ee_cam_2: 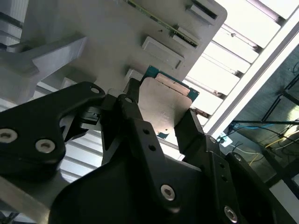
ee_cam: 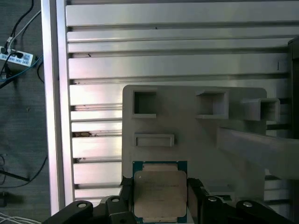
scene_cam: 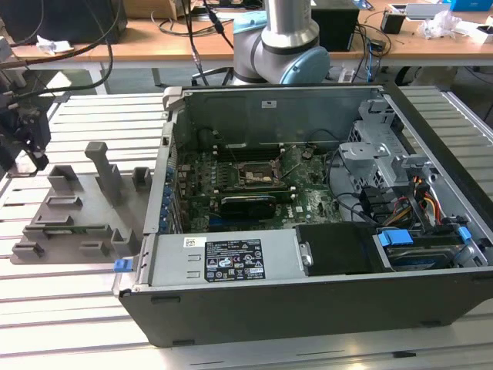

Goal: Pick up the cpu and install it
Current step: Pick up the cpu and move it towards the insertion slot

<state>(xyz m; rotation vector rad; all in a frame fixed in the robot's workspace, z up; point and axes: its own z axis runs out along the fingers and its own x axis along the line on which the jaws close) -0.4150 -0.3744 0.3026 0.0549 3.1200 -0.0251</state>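
Cpu (ee_cam_2: 163, 109) sits clamped, seemingly, between the fingers (ee_cam_2: 189, 133) over the grey tray (ee_cam: 196, 149).

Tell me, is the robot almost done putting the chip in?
Not yet. Grabbing looks done: the end effector holds the cpu, in hand over the grey tray. The socket in the computer looks empty, so installing is left.

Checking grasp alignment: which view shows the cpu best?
First wrist view: the cpu faces the camera squarely, metal top and rim clear, between the jaws. Second wrist view shows it tilted, edges partly covered by the gripper. Exterior view: gripper above the grey tray; cpu too small to tell.
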